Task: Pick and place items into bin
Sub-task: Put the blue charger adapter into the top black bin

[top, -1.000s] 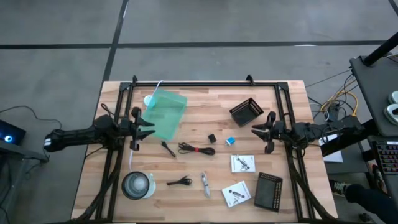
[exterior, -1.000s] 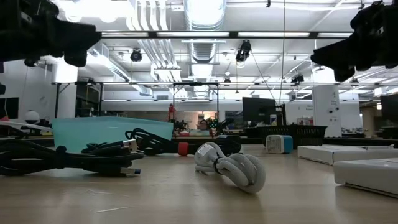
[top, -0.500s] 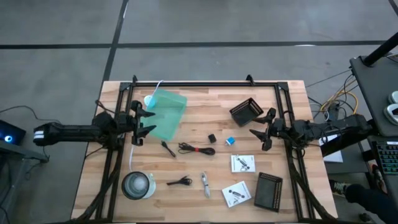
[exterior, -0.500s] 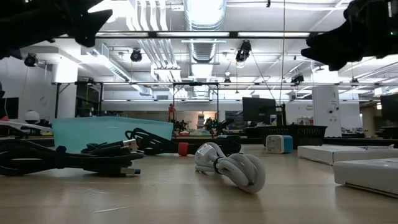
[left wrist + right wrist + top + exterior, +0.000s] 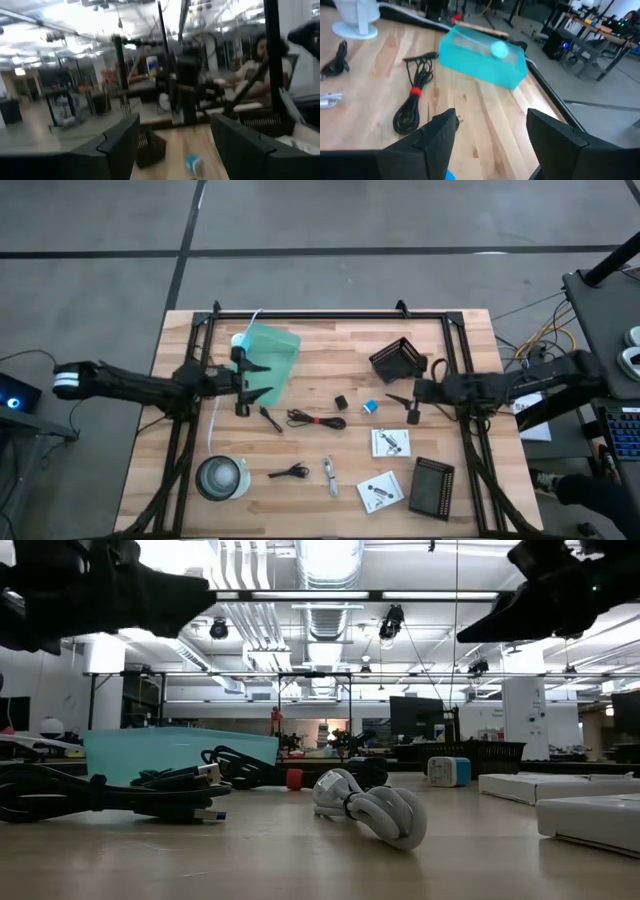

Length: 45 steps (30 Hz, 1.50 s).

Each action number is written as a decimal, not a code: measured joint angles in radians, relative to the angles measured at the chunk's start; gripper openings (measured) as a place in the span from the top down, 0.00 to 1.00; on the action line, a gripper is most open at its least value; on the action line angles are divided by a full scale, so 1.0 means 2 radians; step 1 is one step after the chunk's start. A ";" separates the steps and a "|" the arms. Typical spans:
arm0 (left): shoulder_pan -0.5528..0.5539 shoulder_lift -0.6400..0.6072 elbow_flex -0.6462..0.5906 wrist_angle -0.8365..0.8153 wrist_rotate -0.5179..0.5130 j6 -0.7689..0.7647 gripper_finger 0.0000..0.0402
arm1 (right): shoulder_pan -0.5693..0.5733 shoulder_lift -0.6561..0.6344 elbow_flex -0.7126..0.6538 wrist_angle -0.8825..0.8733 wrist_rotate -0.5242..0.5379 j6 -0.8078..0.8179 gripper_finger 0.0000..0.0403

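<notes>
Both arms have reached inward. Left claw (image 5: 249, 387) and right claw (image 5: 404, 406) hang partly open, holding nothing. Either might bump the coiled cable (image 5: 316, 420) away.

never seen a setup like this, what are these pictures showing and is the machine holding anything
Two dark robot arms work at a wooden table. One camera looks straight down, one sits at table height, and one rides on each wrist. The left gripper hangs by a teal bin; the right gripper is near a small blue piece. Both are open and hold nothing. Also on the table: a black cable, a tiny black cube, white packets, black trays and a white pot.
</notes>
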 joint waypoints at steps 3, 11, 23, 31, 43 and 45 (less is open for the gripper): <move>0.000 0.030 0.002 0.094 0.003 -0.007 0.43 | 0.000 0.036 0.021 -0.001 0.000 -0.022 0.43; -0.001 0.088 0.007 0.122 0.010 -0.038 0.43 | 0.000 0.122 0.112 -0.093 0.000 -0.044 0.43; -0.001 0.098 0.014 0.121 0.012 -0.035 0.43 | 0.004 0.244 0.252 -0.304 -0.041 0.000 0.43; 0.000 0.097 0.014 0.121 0.012 -0.035 0.43 | 0.004 0.312 0.286 -0.328 -0.043 -0.010 0.43; 0.000 0.099 0.014 0.120 0.012 -0.035 0.43 | 0.002 0.408 0.337 -0.387 -0.080 -0.037 0.43; 0.000 0.098 0.014 0.120 0.012 -0.035 0.43 | 0.002 0.421 0.339 -0.388 -0.081 -0.039 0.43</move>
